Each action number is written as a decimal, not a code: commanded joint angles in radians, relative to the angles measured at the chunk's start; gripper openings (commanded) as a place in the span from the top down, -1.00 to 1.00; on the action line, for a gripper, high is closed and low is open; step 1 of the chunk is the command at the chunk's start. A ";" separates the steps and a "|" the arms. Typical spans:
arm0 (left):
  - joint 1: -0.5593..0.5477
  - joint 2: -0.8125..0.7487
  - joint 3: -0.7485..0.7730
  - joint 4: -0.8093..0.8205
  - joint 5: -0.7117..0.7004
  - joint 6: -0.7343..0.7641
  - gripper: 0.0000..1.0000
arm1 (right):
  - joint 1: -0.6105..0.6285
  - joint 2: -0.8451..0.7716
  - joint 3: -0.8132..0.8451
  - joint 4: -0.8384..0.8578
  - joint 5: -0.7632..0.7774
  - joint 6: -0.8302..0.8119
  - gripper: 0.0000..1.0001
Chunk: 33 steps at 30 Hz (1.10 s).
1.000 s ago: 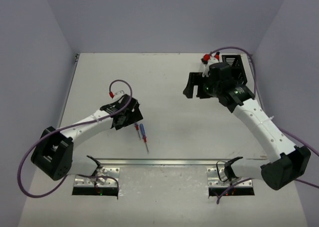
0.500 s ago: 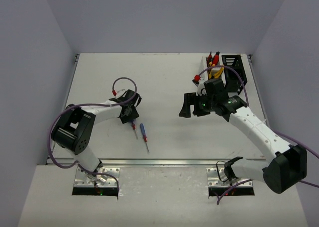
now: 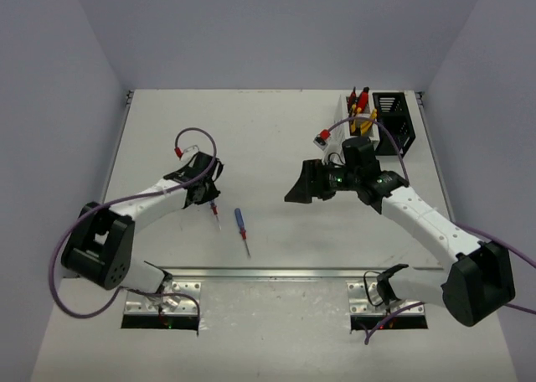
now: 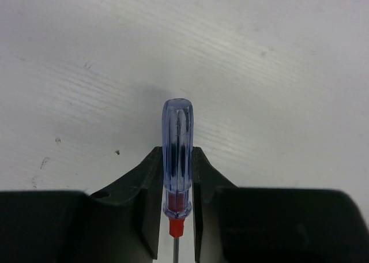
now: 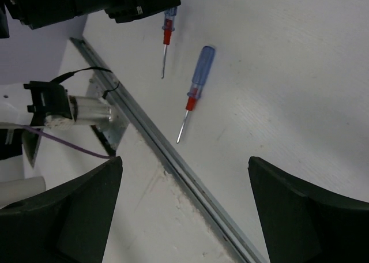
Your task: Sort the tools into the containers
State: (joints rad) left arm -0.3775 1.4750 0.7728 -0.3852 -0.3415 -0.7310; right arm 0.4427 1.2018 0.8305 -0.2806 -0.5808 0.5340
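Note:
My left gripper [image 4: 176, 159] is shut on a thin screwdriver [image 4: 177, 142] with a clear blue handle and a red collar. The handle sticks out past the fingertips over the table. From above, the left gripper [image 3: 207, 196] is at the left middle, with the screwdriver's shaft [image 3: 216, 219] pointing toward the near edge. A second blue-and-red screwdriver [image 3: 241, 224] [image 5: 199, 78] lies on the table just to its right. My right gripper [image 3: 301, 185] [image 5: 184, 176] hangs open and holds nothing at the table's middle. The white bin [image 3: 343, 114] holds pliers and red tools, and the black bin [image 3: 394, 126] stands beside it.
A metal rail [image 3: 276, 273] [image 5: 173, 150] runs along the table's near edge, with the arm mounting plates [image 3: 162, 305] in front of it. Grey walls close in the left, back and right sides. Purple cables loop off both arms.
My left gripper has shut on the left screwdriver and carried it slightly left. The right arm has swung away from the bins toward the table's middle, still open.

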 commanded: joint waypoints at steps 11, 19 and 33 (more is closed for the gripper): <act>-0.131 -0.601 -0.374 0.912 0.686 0.254 1.00 | 0.057 0.066 0.094 0.500 -0.064 0.292 -0.63; -0.183 -0.604 -0.380 1.023 0.795 0.296 1.00 | 0.169 0.098 0.184 0.297 0.191 0.215 -0.33; -0.189 -0.587 -0.359 1.046 0.747 0.315 1.00 | 0.261 0.175 0.189 0.269 0.137 0.205 0.33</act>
State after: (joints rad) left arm -0.5579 0.8986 0.3714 0.5476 0.4215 -0.4439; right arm 0.6846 1.3674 1.0069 0.0012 -0.4300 0.7589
